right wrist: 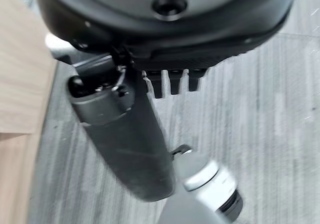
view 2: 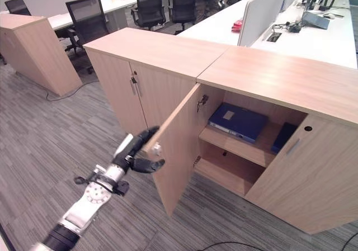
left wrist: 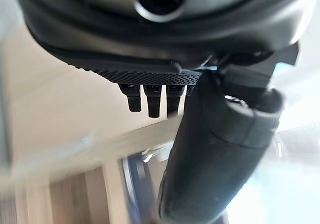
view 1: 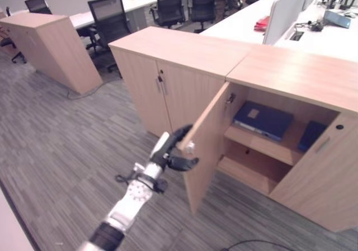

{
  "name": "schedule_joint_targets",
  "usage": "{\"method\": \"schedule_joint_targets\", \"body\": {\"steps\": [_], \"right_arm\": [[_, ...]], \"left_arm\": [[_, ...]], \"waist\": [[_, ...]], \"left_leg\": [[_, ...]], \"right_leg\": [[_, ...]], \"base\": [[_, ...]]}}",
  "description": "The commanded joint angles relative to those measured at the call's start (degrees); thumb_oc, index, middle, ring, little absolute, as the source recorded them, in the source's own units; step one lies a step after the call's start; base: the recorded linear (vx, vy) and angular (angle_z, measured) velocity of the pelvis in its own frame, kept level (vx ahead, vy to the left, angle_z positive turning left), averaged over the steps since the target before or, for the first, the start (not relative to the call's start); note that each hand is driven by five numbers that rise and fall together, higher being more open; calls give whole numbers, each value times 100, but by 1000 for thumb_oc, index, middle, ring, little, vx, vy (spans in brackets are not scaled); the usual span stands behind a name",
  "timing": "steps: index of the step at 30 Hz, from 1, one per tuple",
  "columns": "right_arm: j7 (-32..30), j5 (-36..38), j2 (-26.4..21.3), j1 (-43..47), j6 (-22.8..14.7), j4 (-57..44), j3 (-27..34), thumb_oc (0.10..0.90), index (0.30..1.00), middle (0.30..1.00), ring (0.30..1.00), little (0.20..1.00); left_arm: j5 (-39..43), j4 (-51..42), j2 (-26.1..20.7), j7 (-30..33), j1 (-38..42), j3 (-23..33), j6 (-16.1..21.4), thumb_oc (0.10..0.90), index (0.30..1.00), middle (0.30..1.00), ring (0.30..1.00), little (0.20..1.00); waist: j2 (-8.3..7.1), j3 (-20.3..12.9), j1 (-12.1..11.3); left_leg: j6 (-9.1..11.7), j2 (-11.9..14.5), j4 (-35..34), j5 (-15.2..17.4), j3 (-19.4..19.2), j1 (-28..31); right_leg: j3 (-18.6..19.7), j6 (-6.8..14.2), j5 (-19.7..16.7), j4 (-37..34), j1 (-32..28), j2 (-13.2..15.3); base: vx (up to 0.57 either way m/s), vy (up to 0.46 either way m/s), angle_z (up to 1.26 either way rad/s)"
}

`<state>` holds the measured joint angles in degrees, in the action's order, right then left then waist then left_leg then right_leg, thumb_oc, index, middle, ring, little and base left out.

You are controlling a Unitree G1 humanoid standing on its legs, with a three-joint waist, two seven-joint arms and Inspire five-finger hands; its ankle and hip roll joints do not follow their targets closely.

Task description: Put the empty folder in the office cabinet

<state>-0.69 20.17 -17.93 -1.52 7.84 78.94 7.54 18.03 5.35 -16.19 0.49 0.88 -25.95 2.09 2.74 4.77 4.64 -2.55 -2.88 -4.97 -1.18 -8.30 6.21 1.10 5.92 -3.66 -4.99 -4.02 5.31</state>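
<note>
The wooden office cabinet [view 1: 291,75] has its left door [view 1: 211,161] swung open. A blue folder [view 1: 263,119] lies flat on the upper shelf inside, and a darker blue one [view 1: 310,135] stands at the shelf's right end. My left hand [view 1: 170,150] is at the door's free edge, by the small metal knob [view 1: 190,147]. Its fingers curl over the edge and its thumb sits below the knob. In the right wrist view my right hand [right wrist: 125,144] hangs over the carpet beside a wooden panel, fingers open, holding nothing.
A second cabinet [view 1: 168,50] with shut doors adjoins on the left. Another wooden unit [view 1: 50,44] stands further left. Office chairs [view 1: 109,16] and white desks [view 1: 240,22] lie behind. The cabinet's right door [view 1: 321,178] is shut. Grey carpet [view 1: 61,150] stretches in front.
</note>
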Motion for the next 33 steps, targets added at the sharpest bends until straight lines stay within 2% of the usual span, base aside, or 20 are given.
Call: {"method": "schedule_joint_targets", "body": {"steps": [1,6,8,9,10,16,19,24,29,33], "right_arm": [[24,-179,-81,316,47,694,-222,800,900,900,900,900],[86,-87,64,376,82,611,-413,800,900,900,900,900],[84,31,113,375,85,603,-427,800,900,900,900,900],[80,221,175,397,80,579,-447,800,900,900,900,900],[-27,354,305,407,-63,288,-632,800,900,900,900,900],[18,675,281,103,3,355,-307,800,900,900,900,900],[17,719,197,130,36,406,-256,800,900,900,900,900],[-4,619,106,89,69,565,-135,800,900,900,900,900],[23,532,-21,135,125,581,17,800,900,900,900,900],[21,631,-58,156,53,506,112,800,900,900,900,900]], "left_arm": [[1332,-353,-205,-906,1271,-441,91,800,900,900,900,900],[2672,-1179,-130,-1077,2066,-1114,-67,800,900,900,900,900],[3137,-1255,26,-1037,2142,-1240,-85,800,900,900,900,900],[3619,-1174,243,-996,2165,-1396,-170,800,900,900,900,900],[3840,-1147,312,-792,2040,-1515,-170,800,900,900,900,900],[3481,-1022,178,-867,2230,-1520,-207,800,900,900,900,900],[3713,-477,309,-827,1789,-1370,-255,800,900,900,900,900],[3463,126,217,-755,1001,-752,-299,800,900,900,900,900],[2868,1156,20,-811,-270,125,-527,800,900,900,900,900],[1963,1723,-66,-709,-787,777,-460,800,900,900,900,900]], "waist": [[-59,-114,144],[-40,-87,247],[-40,-74,275],[-53,-53,318],[-80,-32,339],[-94,-49,399],[-108,-33,372],[-135,-67,290],[-134,-112,113],[-137,-117,-3]], "left_leg": [[26,-56,-3,776,170,-61],[10,-98,-3,794,161,-75],[2,-111,-3,814,152,-59],[-2,-113,-3,822,134,-57],[-13,-113,-3,822,120,-61],[-12,-119,-3,846,101,-80],[-16,-115,-3,838,80,-88],[-18,-108,-3,846,72,-85],[-39,-113,-3,828,95,-103],[-56,-122,-3,802,139,-124]], "right_leg": [[-431,706,481,557,153,594],[-416,709,475,654,215,631],[-415,717,469,650,211,653],[-410,718,464,660,226,658],[-388,717,453,702,258,652],[-353,739,452,763,330,652],[-359,729,453,786,360,647],[-385,724,461,775,346,655],[-451,700,423,750,330,669],[-533,678,357,883,387,671]], "base": [[-1,30,5],[6,40,-1],[6,27,-3],[0,0,0],[0,0,0],[2,6,-6],[0,0,0],[1,-8,-7],[-4,-9,-8],[-14,-2,3]]}}
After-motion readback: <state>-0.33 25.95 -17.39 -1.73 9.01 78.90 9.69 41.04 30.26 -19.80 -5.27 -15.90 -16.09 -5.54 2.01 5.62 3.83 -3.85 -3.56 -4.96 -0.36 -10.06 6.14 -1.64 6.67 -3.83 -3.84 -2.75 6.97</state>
